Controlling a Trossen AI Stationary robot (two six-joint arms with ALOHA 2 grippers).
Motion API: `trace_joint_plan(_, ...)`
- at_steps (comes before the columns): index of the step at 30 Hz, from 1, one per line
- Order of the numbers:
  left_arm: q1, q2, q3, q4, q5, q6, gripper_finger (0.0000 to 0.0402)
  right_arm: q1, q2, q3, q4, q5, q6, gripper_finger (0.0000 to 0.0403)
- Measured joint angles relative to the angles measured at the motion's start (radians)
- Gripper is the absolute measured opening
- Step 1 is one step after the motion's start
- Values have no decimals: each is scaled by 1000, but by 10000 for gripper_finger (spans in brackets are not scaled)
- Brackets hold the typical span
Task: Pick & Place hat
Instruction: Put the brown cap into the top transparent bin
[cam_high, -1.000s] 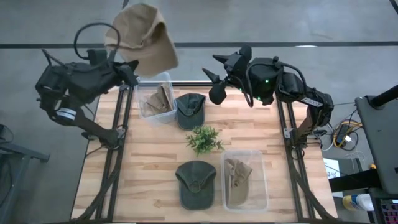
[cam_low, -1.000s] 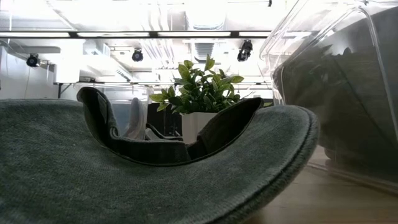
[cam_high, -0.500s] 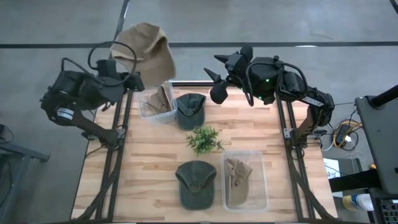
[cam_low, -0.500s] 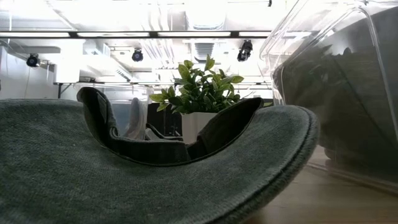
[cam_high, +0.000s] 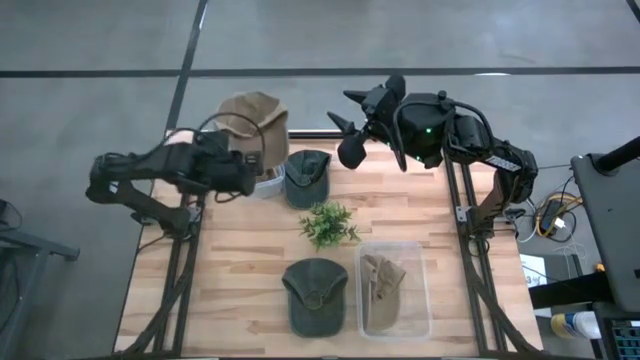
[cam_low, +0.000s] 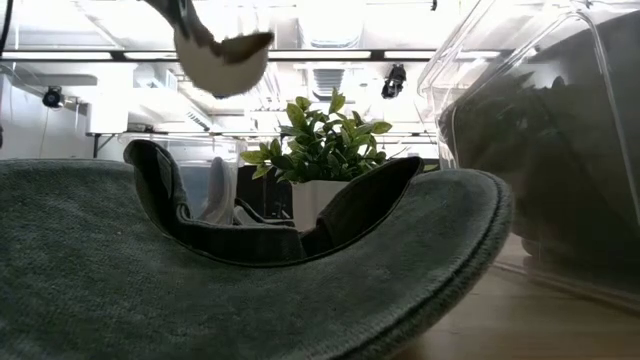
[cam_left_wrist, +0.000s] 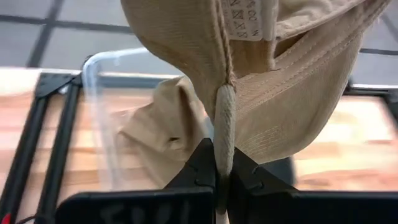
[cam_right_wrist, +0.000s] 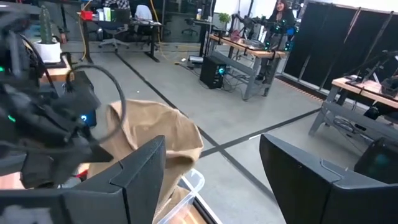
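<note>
The left gripper (cam_left_wrist: 222, 180) pinches the seamed edge of a soft tan cotton hat (cam_high: 255, 118), which hangs over the clear plastic bin (cam_high: 266, 186) at the table's far left, where another tan hat (cam_left_wrist: 163, 134) lies crumpled. Just right of that bin sits a dark green cap (cam_high: 305, 177), with a small leafy plant (cam_high: 327, 222) mid-table, and a second green cap (cam_high: 315, 295) and clear bin (cam_high: 395, 290) nearer. The right gripper (cam_high: 343, 125) hovers at the far edge, fingers spread wide.

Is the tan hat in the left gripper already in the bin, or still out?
Out: tan hat hangs pinched in the left gripper above the clear bin.
</note>
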Motion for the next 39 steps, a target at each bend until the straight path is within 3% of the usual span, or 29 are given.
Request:
trace_joint_plan(10,168,-70,-253,26,144,-21,9,35,0,0,-18,-1,-78,248)
trace_joint_plan(21,322,-171,-460,360,256,169,7,38,0,0,-131,1,-78,245)
trace_joint_plan(32,439,-156,-510,409,367,242,14,38,0,0,-158,1,-30,248)
trace_joint_plan(39,455,-155,-510,409,431,308,87,38,0,0,-158,1,-29,242)
